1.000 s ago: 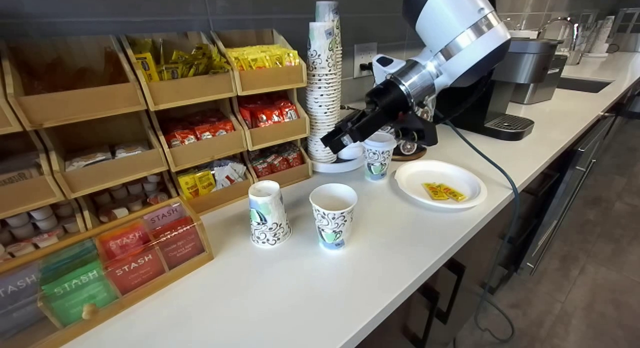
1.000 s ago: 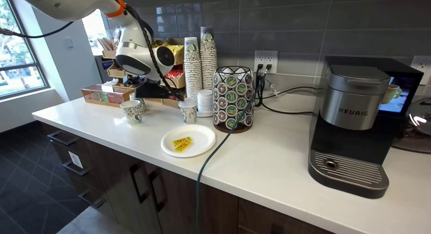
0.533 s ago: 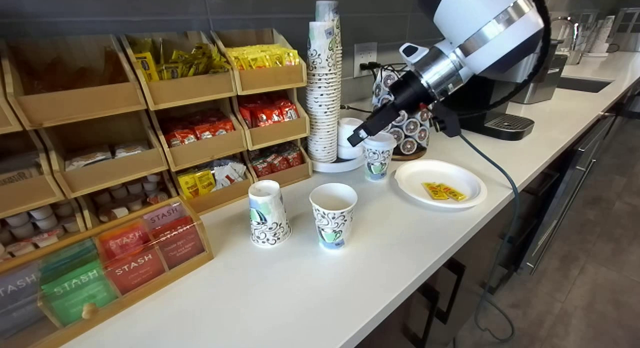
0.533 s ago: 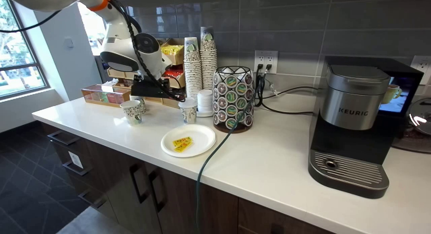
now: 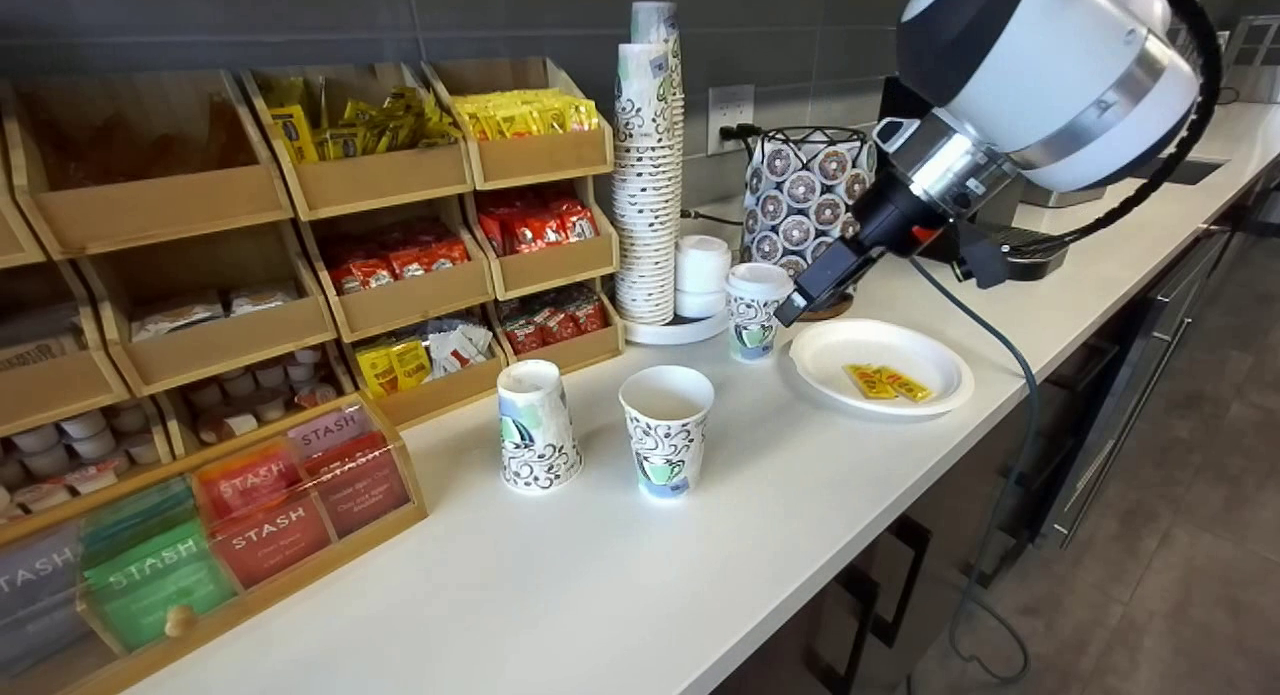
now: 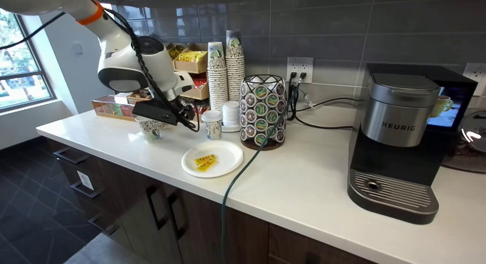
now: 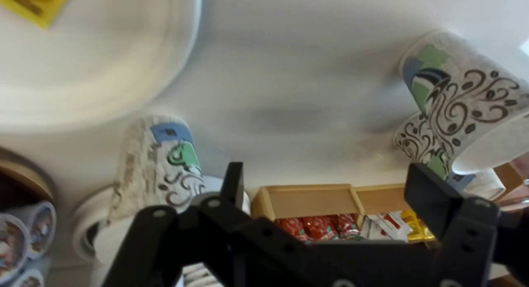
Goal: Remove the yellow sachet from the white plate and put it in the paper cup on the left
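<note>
Two yellow sachets lie together on the white plate (image 5: 810, 360): one sachet (image 5: 870, 381) touches the other sachet (image 5: 906, 385). Both also show in an exterior view, on the plate (image 6: 231, 157). In the wrist view, part of a sachet (image 7: 39, 6) and of the plate (image 7: 165, 60) show at the upper left. An upright open paper cup (image 5: 665, 455) stands left of the plate; it also shows at the right of the wrist view (image 7: 467, 101). My gripper (image 7: 326, 171) is open and empty, its fingers wide apart. In an exterior view it (image 5: 795, 305) hangs by the plate's left rim, tilted.
An upside-down cup (image 5: 540, 435) stands beside the open one. A lidded cup (image 5: 752, 330) stands close by my gripper, behind the plate. A capsule rack (image 6: 262, 116), tall cup stacks (image 5: 645, 195) and wooden packet bins (image 5: 400, 180) line the wall. A dark cable (image 6: 243, 169) crosses the counter beside the plate.
My gripper has moved right and lower, from above the counter near the cups towards the plate, and stays empty. The sachets, plate and cups have not moved.
</note>
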